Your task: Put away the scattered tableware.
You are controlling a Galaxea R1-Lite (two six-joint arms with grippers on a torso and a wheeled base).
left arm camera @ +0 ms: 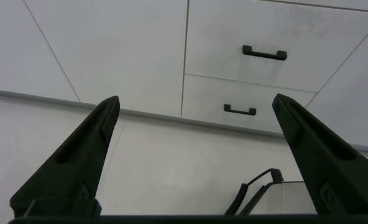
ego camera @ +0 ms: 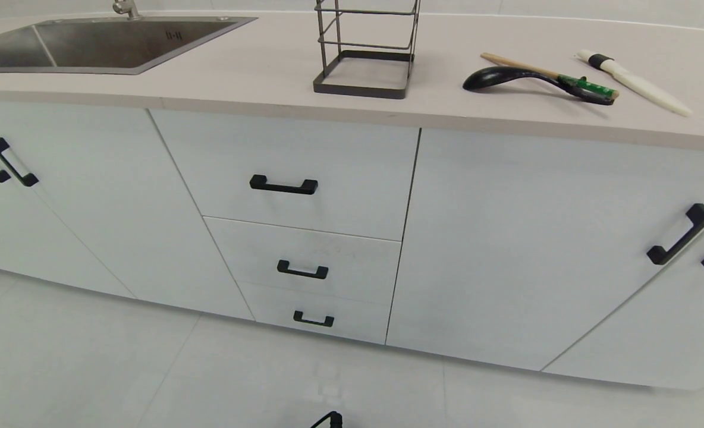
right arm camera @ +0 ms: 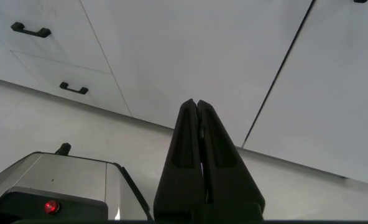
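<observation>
On the counter's right part lie a black ladle, a wooden chopstick-like stick with a green end crossing it, and a white brush with a black band. A black wire utensil rack stands empty near the counter's middle. My left gripper is held higher than the counter top, open, facing the lower drawers. My right gripper is shut with nothing in it, pointing at the cabinet doors.
A steel sink is set into the counter at the far left. White cabinet fronts with black handles run below the counter; three drawers stack in the middle. Pale tiled floor lies in front.
</observation>
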